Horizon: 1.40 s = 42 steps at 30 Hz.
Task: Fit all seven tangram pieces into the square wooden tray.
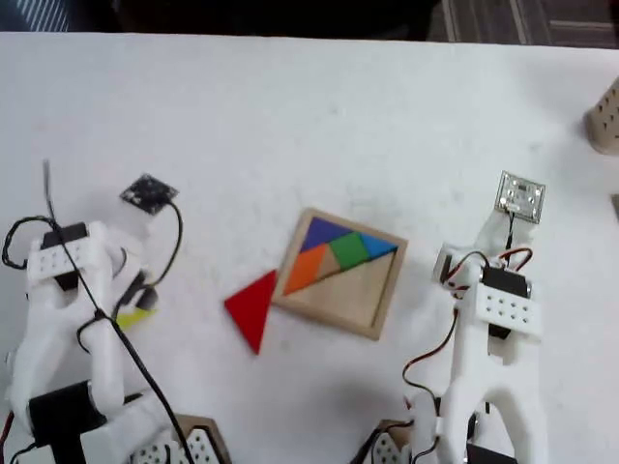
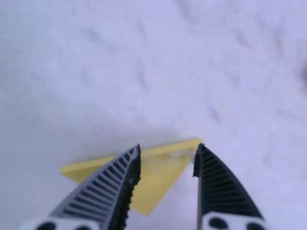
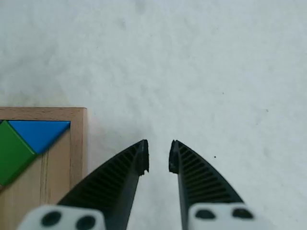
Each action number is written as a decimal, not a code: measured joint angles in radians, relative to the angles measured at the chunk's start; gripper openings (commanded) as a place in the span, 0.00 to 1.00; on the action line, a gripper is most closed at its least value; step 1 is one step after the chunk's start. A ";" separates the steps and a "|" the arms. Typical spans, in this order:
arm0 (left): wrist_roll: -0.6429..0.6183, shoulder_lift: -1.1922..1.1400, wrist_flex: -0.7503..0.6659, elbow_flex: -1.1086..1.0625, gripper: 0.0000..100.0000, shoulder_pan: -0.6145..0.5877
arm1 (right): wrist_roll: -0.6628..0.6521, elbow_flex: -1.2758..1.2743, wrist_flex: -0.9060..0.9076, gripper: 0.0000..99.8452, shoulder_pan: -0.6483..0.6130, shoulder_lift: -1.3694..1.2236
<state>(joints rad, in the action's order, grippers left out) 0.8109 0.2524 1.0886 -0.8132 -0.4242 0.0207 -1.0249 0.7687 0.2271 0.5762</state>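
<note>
Since the left gripper (image 2: 168,152) stands with its jaws spread and nothing pinched between them, the step in hand looks like the pickup of the thin yellow triangular piece (image 2: 154,184). That piece lies flat on the white table (image 1: 290,116), well to the left of the square wooden tray (image 1: 324,318). In the left wrist view it sits directly between the two fingertips, one long edge running across from one tip to the other. Whether the tips touch the table cannot be told. To do this well, the jaws should probably come down level and close across the triangle's narrow part, since so flat a piece could slide or tip out of a slanted grip.

Nearer the tray, a red triangular piece (image 1: 253,306) lies on the table with one edge touching the tray's left corner. Inside the tray, a purple piece (image 1: 323,233), an orange piece (image 1: 307,270), a green piece (image 1: 349,249) and a blue piece (image 1: 379,246) pack the half away from the arms. The nearer half shows bare wood. Just to the right of the tray, the right gripper (image 3: 159,153) hangs over the table, jaws slightly parted and holding nothing.
</note>
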 measured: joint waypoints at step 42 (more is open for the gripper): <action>-0.994 0.000 -0.057 -0.153 0.21 -0.279 | -0.057 -0.003 0.000 0.08 -0.017 0.000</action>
<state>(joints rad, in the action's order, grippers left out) -0.1834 0.2524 1.0319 -0.9666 -0.7035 -0.0361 -1.0280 0.7687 0.2102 0.5762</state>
